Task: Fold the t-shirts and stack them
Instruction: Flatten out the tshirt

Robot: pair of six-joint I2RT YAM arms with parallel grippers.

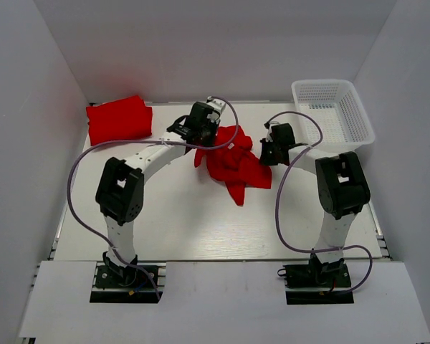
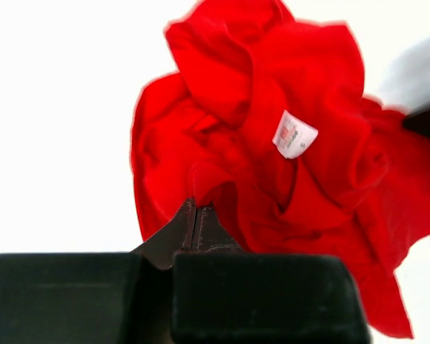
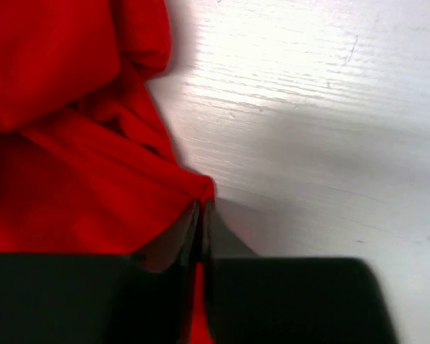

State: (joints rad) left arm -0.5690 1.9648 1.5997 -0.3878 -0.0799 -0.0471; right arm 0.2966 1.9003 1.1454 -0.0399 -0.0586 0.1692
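**Firmly pinched at two edges**

Right now we see the crumpled t-shirt (image 1: 233, 168) lying in a loose red heap on the white table (image 1: 186, 222), towards the far side and between our two arms. Our left gripper (image 1: 206, 142) sits at the heap's left edge. From its wrist view the jaws are pressed together, with a small peak of red cloth caught at their tips (image 2: 196, 208). A white label (image 2: 294, 134) shows among the folds there. Our right gripper (image 1: 264, 154) meets the heap's right edge. Its jaws are drawn close too, with a corner of cloth nipped between them (image 3: 201, 208). A folded t-shirt (image 1: 118, 120) rests at the far left corner, well apart from the heap. We note a white mesh basket (image 1: 330, 84) at the far right corner.
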